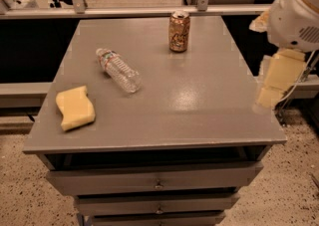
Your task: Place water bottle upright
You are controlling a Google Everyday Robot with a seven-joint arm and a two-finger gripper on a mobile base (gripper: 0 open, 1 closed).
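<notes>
One water bottle (118, 70) lying flat, cap toward back-left, hand (276, 83) right of table (199, 115), empty, opening unclear.

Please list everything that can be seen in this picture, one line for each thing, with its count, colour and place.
water bottle: 1, clear with a white cap, lying on its side on the left-centre of the table top
soda can: 1, tan and gold, standing upright near the far edge of the table
sponge: 1, yellow, lying flat near the front left corner of the table
table: 1, grey, in the middle of the view
drawers: at least 2, grey, stacked under the table top
floor: speckled, around the table
robot arm: 1, white, upper right
hand: 1, cream, beside the right edge of the table, touching nothing
</notes>
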